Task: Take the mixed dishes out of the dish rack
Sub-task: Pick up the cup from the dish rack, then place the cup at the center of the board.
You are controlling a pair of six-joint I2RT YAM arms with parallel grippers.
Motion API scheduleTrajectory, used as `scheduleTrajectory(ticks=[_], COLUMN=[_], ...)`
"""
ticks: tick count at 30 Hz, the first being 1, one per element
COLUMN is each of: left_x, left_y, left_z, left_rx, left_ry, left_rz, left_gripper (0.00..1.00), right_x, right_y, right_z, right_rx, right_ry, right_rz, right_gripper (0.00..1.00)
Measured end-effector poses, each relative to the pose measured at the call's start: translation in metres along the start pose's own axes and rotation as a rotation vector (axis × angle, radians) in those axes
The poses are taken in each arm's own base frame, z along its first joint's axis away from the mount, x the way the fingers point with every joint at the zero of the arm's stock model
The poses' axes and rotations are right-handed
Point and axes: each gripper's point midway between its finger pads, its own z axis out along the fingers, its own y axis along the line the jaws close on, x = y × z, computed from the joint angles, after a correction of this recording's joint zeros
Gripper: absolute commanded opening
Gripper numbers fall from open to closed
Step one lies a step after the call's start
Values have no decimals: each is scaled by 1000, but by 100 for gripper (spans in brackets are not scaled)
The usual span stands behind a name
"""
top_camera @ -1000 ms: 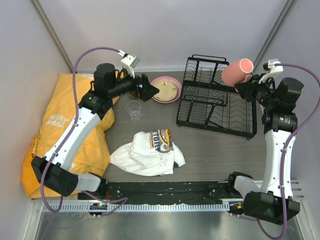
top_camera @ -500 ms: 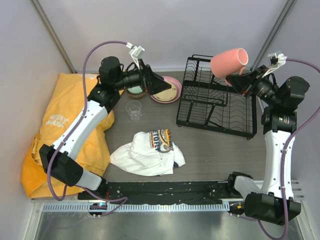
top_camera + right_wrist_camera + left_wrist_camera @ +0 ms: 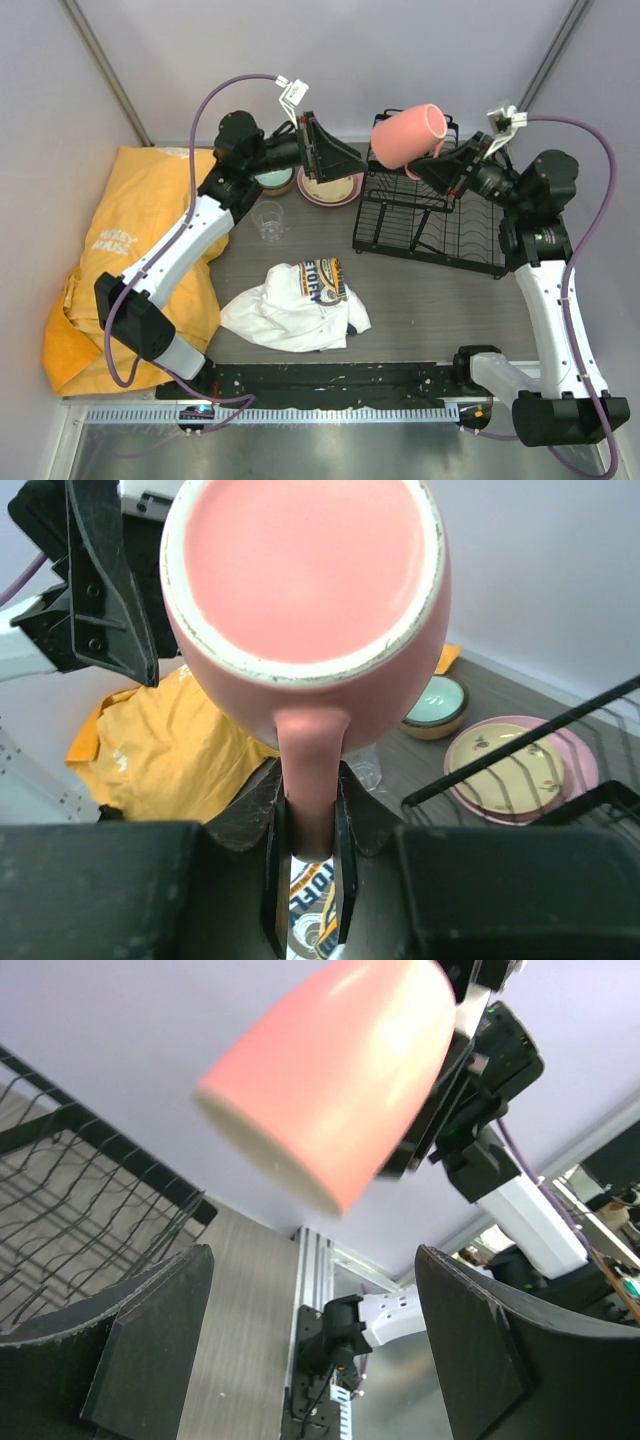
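My right gripper (image 3: 310,795) is shut on the handle of the pink mug (image 3: 305,580), which hangs on its side in the air above the back left corner of the black dish rack (image 3: 430,215). In the top view the mug (image 3: 408,136) points its mouth to the left. My left gripper (image 3: 358,163) is open just left of the mug, with nothing between its fingers. In the left wrist view the mug (image 3: 330,1070) hovers above and beyond the open gripper (image 3: 310,1330). The pink plate (image 3: 332,194) carries the cream plate and lies partly under my left gripper.
A mint-green bowl in a tan bowl (image 3: 272,180) and a clear glass (image 3: 267,220) stand left of the plates. A white printed T-shirt (image 3: 300,295) lies at the table's middle front. A yellow cloth (image 3: 120,270) covers the left side.
My right arm has swung the pink mug leftwards across the back of the rack. My left gripper has risen from the plates and moved right towards the mug, narrowing slightly.
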Motion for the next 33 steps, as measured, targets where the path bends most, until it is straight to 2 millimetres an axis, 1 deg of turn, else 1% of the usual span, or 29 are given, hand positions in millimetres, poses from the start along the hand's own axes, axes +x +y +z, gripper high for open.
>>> scheduleTrajectory(ticks=[3, 5, 8, 10, 11, 16, 18, 19, 20, 23, 24, 25, 28, 29, 30, 33], left_x=[-3, -2, -2, -2, -2, -1, 0, 0, 0, 0, 1, 2, 5, 5, 6, 9], left_y=[-7, -10, -13, -14, -14, -17, -20, -22, -24, -29, -31, -33, -34, -33, -32, -30], left_z=[5, 8, 11, 13, 13, 17, 18, 18, 19, 21, 21, 21, 22, 22, 22, 22], left_rx=[36, 58, 84, 98, 102, 122, 132, 139, 146, 173, 182, 193, 214, 216, 217, 217], left_ry=[-7, -7, -10, -11, -12, -11, -8, -9, -10, -16, -15, -14, -13, -14, -14, -13], left_rz=[-1, -8, -13, -19, -25, -55, -70, -75, -82, -105, -112, -114, -117, -119, -121, -131], left_gripper=[81, 77, 70, 67, 63, 56, 48, 41, 30, 20, 20, 13, 2, 0, 0, 0], right_x=[13, 22, 26, 28, 28, 27, 28, 28, 29, 34, 37, 40, 45, 47, 48, 52], right_y=[16, 20, 14, 10, 10, 12, 12, 12, 12, 12, 12, 11, 11, 11, 10, 9], right_z=[13, 17, 20, 22, 23, 26, 27, 27, 28, 29, 30, 30, 30, 31, 31, 31], right_rx=[-50, -71, -51, -39, -38, -48, -53, -56, -62, -74, -75, -76, -78, -79, -79, -80], right_ry=[35, 61, 72, 73, 73, 59, 53, 50, 45, 35, 36, 38, 34, 33, 33, 34], right_rz=[12, 20, 30, 32, 31, 16, 12, 9, 10, 16, 24, 37, 67, 76, 79, 94], right_gripper=[3, 3, 3, 3, 3, 3, 3, 3, 3, 3, 3, 3, 3, 3, 3, 8])
